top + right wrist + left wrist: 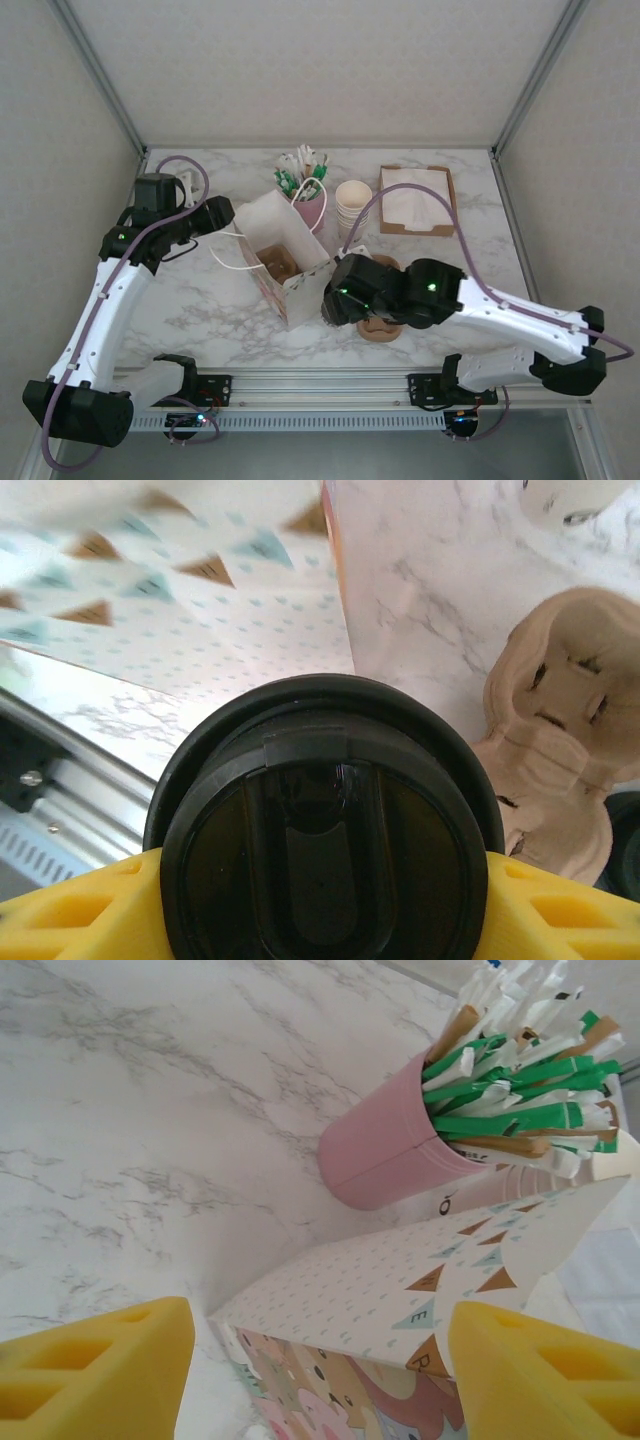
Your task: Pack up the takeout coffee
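Observation:
The takeout coffee (320, 830), seen from above as a round black lid, sits between the yellow fingers (575, 910) of my right gripper (320, 905), which is shut on it. In the top view that gripper (335, 298) is right beside the right wall of the patterned paper bag (285, 250), which stands open in the middle of the table. My left gripper (222, 215) is at the bag's far left side. Its jaws are open, with the bag's top edge (380, 1290) lying ahead between the yellow fingers (95, 1370).
A brown pulp cup carrier (385, 326) lies under my right wrist, also seen as (555, 720). Behind the bag stand a pink cup of stirrers (308, 200), a stack of cream cups (352, 205) and a napkin tray (418, 200). Something brown lies inside the bag (276, 262).

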Robot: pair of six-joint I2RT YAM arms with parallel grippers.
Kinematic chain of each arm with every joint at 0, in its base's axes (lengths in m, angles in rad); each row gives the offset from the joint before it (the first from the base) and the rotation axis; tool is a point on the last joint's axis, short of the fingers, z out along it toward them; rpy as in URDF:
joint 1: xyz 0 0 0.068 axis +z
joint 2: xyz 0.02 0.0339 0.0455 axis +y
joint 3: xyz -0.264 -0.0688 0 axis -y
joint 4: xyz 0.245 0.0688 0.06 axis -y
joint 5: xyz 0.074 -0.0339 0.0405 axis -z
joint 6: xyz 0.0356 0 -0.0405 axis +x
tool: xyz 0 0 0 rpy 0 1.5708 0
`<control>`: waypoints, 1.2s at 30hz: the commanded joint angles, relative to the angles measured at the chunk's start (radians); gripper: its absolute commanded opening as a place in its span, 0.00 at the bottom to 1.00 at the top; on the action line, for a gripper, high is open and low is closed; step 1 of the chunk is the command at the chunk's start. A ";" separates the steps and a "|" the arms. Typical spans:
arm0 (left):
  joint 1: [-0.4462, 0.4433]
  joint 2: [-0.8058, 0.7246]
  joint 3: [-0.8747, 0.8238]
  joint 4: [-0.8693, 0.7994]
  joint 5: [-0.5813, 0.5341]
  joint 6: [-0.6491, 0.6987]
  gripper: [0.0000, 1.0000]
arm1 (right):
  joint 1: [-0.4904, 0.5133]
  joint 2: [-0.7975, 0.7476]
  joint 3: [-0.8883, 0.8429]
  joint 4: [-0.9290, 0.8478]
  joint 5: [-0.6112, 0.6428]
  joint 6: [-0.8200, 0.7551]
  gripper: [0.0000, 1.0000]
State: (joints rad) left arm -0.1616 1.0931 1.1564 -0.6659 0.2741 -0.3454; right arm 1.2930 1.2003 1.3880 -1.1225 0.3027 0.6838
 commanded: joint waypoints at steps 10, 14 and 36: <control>-0.036 -0.004 0.006 -0.038 0.118 -0.080 0.58 | 0.013 -0.075 0.247 0.045 -0.022 -0.130 0.61; -0.072 -0.045 -0.016 -0.038 0.106 -0.113 0.55 | 0.013 -0.069 0.281 0.094 -0.048 -0.156 0.61; -0.254 -0.275 -0.102 -0.116 -0.066 -0.282 0.52 | -0.009 0.300 0.656 -0.045 0.059 -0.312 0.61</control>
State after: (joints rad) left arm -0.4061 0.8494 1.0637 -0.7315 0.2527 -0.6113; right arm 1.2922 1.4513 1.9945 -1.1374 0.3660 0.4236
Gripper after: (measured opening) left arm 0.518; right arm 0.652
